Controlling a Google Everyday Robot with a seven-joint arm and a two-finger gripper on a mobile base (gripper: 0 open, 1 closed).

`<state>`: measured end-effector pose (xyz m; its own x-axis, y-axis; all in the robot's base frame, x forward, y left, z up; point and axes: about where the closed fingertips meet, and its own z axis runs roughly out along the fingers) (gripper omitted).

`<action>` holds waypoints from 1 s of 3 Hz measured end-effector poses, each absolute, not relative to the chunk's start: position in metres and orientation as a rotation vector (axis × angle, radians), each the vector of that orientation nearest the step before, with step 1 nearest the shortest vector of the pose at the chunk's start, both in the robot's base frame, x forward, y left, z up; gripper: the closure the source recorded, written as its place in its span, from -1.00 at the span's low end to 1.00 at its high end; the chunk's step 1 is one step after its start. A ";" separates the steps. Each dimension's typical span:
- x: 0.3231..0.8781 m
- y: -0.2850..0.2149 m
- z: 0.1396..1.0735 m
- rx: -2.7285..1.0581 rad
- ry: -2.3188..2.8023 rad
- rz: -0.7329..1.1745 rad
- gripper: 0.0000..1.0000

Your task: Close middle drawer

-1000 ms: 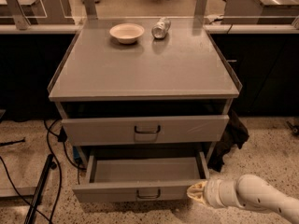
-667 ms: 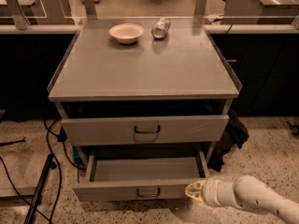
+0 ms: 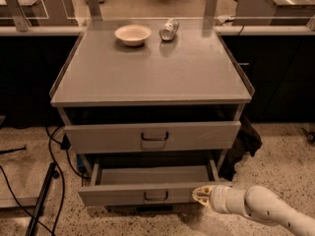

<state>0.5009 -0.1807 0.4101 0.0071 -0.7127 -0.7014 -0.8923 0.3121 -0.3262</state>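
A big grey metal bench [image 3: 152, 73] with drawers stands on a speckled floor [image 3: 285, 156]; on its flat top, near the back, sits a small white round bowl [image 3: 133, 34]; just beside the bowl, on the right, a shiny silver can [image 3: 169, 29] lies on its side; the two are close but not touching.

Under the top is a tall grey drawer front [image 3: 108, 137] with a dark loop handle [image 3: 155, 136]; there is a dark gap above it.

Below that is the middle drawer [image 3: 118, 195]; it is pulled out toward the camera, so its flat grey tray [image 3: 152, 175] shows; its low front has a small dark handle [image 3: 156, 196].

The robot's white round arm [image 3: 266, 208] comes in from the bottom right corner; its pale gripper [image 3: 201, 194] is at the right end of the middle drawer's front and looks to be touching it; the gripper is shut, but I cannot tell if it has hold of anything.

Black cables [image 3: 55, 181] lie on the floor at the left; something dark and floppy [image 3: 244, 141] sits by the bench's right side.
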 end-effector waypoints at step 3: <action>0.564 -0.172 0.412 -1.398 1.680 0.220 1.00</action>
<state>0.5644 -0.1721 0.4118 0.0565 -0.6906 -0.7210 -0.8529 0.3420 -0.3945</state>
